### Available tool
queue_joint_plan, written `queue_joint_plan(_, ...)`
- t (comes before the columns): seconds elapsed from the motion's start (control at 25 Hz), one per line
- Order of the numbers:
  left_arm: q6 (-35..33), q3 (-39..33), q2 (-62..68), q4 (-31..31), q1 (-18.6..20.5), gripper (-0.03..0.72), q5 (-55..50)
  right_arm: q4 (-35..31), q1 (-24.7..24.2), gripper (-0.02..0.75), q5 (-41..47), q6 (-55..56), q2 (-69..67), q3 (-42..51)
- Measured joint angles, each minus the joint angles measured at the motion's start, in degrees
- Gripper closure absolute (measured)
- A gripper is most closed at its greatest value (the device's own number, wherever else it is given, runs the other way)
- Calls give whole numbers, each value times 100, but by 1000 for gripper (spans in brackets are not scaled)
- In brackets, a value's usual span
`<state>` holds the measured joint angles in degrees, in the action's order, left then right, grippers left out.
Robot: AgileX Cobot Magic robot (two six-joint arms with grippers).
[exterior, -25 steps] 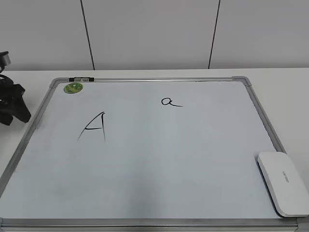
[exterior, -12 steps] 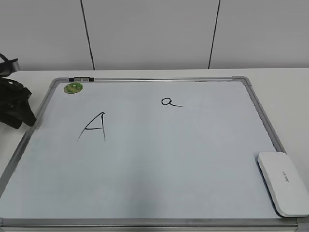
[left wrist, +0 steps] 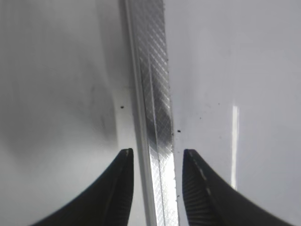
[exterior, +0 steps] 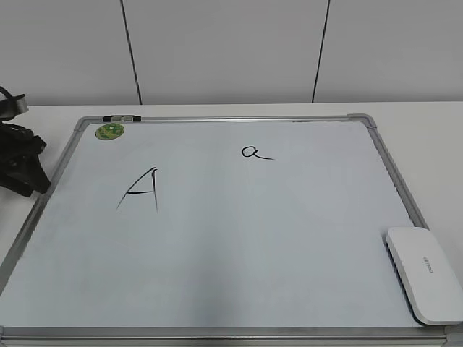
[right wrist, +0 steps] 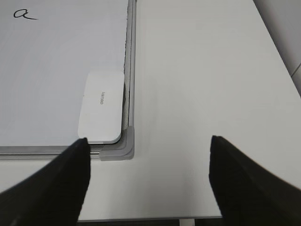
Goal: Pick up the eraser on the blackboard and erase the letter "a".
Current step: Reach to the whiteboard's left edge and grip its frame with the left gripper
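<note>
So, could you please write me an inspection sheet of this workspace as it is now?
Surface: white table, bare beside the board.
Job's things: white framed blackboard lying flat; flat white oblong eraser in its near right corner; small handwritten letter "a" unerased.
Clutter: large capital "A"; round green sticker.
Grippers: left gripper open, straddling the board's frame; right gripper open, empty.
Cables: nothing seen.
Surroundings: pale panelled wall.

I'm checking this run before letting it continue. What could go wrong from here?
1. The flat white plastic eraser lies tight against the silver-grey frame of the large white board, so an end effector finger may strike the frame.
2. The small handwritten "a" shares the board with a large capital "A"; a broad wipe could smear it.
3. The left end effector straddles the frame and might snag it.
</note>
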<state>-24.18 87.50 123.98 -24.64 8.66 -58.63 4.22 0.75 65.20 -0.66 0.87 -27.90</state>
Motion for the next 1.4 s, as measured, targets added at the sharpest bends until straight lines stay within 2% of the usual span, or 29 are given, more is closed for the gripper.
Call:
queue_joint_plan(0.84, -12, 9, 245, -35, 0, 454, 158, 0, 0, 151, 0, 0, 0, 0)
queue_joint_plan(0.96, -12, 9, 256, -59, 0, 486, 158, 0, 0, 151, 0, 0, 0, 0)
queue_joint_plan(1.28, -12, 65, 303, -135, 11, 627, 50, 0, 0, 151, 0, 0, 0, 0)
queue_joint_plan(1.4, -12, 65, 303, -162, 33, 649, 39, 0, 0, 151, 0, 0, 0, 0)
